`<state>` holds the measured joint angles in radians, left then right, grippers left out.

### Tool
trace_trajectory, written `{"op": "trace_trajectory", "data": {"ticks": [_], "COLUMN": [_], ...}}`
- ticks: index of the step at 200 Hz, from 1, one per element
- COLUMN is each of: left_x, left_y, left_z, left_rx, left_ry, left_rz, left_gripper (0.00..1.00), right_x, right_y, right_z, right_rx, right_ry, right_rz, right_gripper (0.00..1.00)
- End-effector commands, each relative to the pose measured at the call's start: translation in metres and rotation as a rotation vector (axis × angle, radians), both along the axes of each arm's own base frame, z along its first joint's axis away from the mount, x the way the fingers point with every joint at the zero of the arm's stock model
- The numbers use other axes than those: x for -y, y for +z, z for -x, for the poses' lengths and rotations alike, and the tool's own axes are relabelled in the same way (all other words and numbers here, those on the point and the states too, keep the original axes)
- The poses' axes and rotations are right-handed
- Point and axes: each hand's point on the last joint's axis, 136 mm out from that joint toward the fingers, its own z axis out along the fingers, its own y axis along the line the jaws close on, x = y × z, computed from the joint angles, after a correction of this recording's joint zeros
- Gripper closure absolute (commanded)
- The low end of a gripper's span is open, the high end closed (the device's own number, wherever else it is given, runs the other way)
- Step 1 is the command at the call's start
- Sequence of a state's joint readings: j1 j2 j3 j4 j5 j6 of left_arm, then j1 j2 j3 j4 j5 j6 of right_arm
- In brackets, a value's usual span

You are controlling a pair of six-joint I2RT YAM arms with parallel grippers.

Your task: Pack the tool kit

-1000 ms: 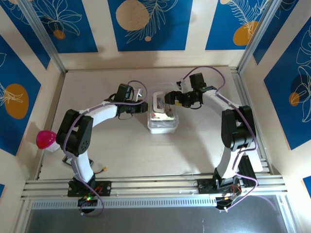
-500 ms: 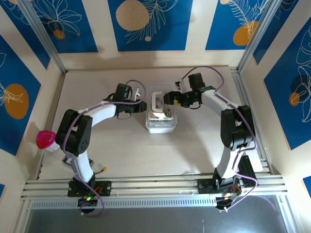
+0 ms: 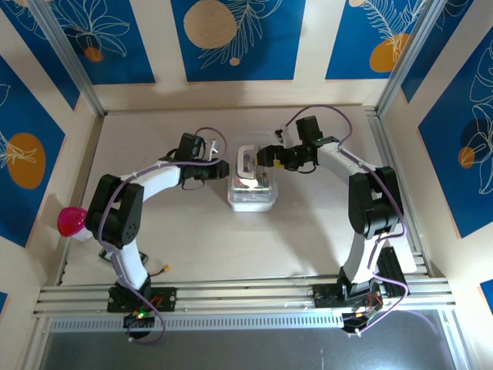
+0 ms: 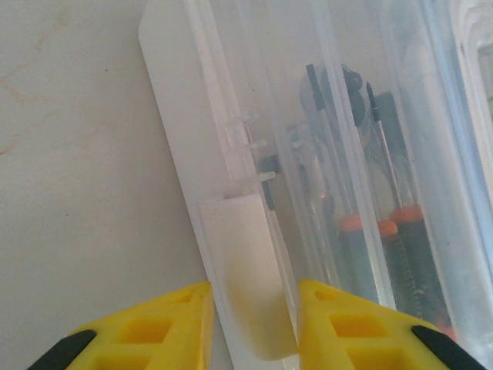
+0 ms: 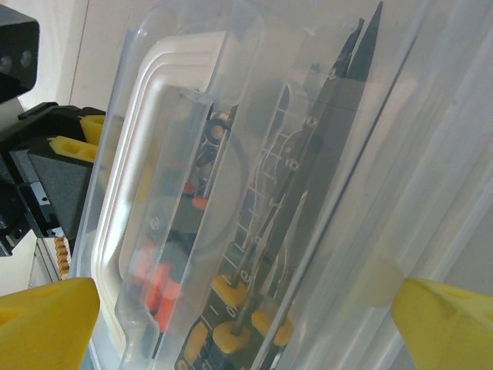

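Note:
The tool kit (image 3: pixel 251 185) is a clear plastic case lying mid-table, with a white handle (image 3: pixel 247 162) along its left side. Through the plastic I see orange-and-black screwdrivers (image 4: pixel 385 231) and yellow-handled tools (image 5: pixel 239 335). My left gripper (image 3: pixel 219 167) is at the case's left side. Its yellow fingers (image 4: pixel 154 331) stand close on either side of the white latch tab (image 4: pixel 246 270), and I cannot make out whether they touch it. My right gripper (image 3: pixel 266 158) is at the far right end of the case, its fingers (image 5: pixel 46 324) spread wide with the case (image 5: pixel 254 193) between them.
A pink ball (image 3: pixel 72 220) sits at the left wall beside the left arm's elbow. A small orange piece (image 3: pixel 166 268) lies near the front rail. Walls close the table on three sides, and bare tabletop lies in front of the case.
The case has shifted a little to the left, and both grippers have moved left with it.

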<state>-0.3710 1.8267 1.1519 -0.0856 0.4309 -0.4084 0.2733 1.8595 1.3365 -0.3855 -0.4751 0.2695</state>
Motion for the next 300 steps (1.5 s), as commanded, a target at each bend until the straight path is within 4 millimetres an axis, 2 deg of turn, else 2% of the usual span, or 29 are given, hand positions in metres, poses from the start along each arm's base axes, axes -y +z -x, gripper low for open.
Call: {"op": "trace_trajectory", "data": {"ticks": [1, 39, 64, 97, 126, 168, 265, 300], "left_x": [-0.04, -0.049, -0.049, -0.049, -0.046, -0.031, -0.032, -0.034], "left_y": [-0.046, -0.046, -0.044, -0.041, -0.03, -0.014, 0.016, 0.01], "left_z": [0.018, 0.016, 0.015, 0.012, 0.007, 0.004, 0.0, -0.002], "left_rx": [-0.139, -0.151, -0.147, -0.142, -0.101, -0.051, 0.044, 0.034], "left_ry": [0.07, 0.106, 0.111, 0.127, 0.132, 0.085, 0.085, 0.084], "left_rz": [-0.134, -0.119, -0.103, -0.075, -0.017, 0.083, 0.097, 0.069], "left_gripper": [0.69, 0.66, 0.61, 0.6, 0.58, 0.45, 0.3, 0.29], "right_x": [-0.009, -0.009, -0.011, -0.012, -0.011, -0.014, -0.015, -0.015], "right_y": [-0.048, -0.047, -0.048, -0.049, -0.05, -0.051, -0.054, -0.053], "right_z": [0.039, 0.04, 0.04, 0.04, 0.041, 0.041, 0.042, 0.042], "right_rx": [-0.216, -0.218, -0.22, -0.223, -0.225, -0.225, -0.234, -0.233], "right_ry": [0.049, 0.052, 0.056, 0.06, 0.06, 0.067, 0.071, 0.073], "right_rz": [0.048, 0.048, 0.047, 0.047, 0.048, 0.045, 0.042, 0.04], "right_gripper": [0.0, 0.0, 0.0, 0.0, 0.0, 0.0, 0.0, 0.0]}}
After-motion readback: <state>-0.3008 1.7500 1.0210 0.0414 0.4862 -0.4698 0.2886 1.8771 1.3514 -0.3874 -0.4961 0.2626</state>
